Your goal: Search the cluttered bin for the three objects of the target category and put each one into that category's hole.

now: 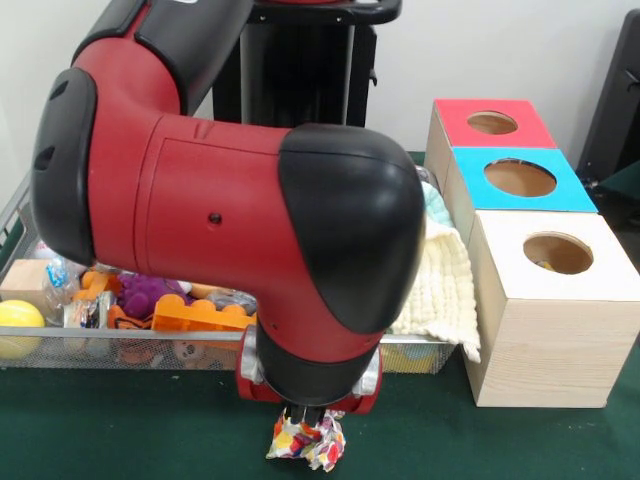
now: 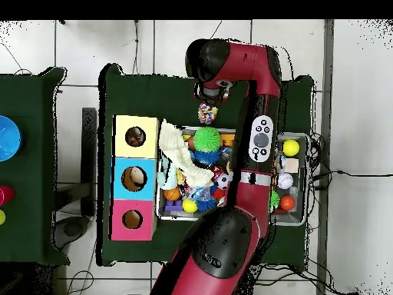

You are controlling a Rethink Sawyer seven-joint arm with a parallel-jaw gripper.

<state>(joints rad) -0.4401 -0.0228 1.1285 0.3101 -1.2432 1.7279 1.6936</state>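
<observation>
My gripper [image 1: 309, 418] is shut on a fabric ball [image 1: 306, 442] of white, red, blue and yellow strips. It hangs just over the green table, outside the near rim of the wire mesh bin [image 1: 90, 352]. In the overhead view the gripper [image 2: 208, 101] holds the ball [image 2: 206, 114] beyond the bin's [image 2: 301, 220] far edge, to the right of the yellow-topped box [image 2: 123, 124]. Its round hole [image 2: 135, 137] is open; in the front view the hole [image 1: 557, 253] lies to the right of the ball. I see no other fabric balls; the arm hides much of the bin.
The blue-topped box [image 1: 563, 198] and red-topped box [image 1: 458, 112] stand behind the yellow-topped one. A pale muslin cloth [image 1: 440, 285] hangs over the bin's right end. The bin holds an orange brick [image 1: 198, 316], a purple spiky ball [image 1: 146, 292], a green spiky ball [image 2: 206, 140] and a yellow ball [image 1: 18, 326].
</observation>
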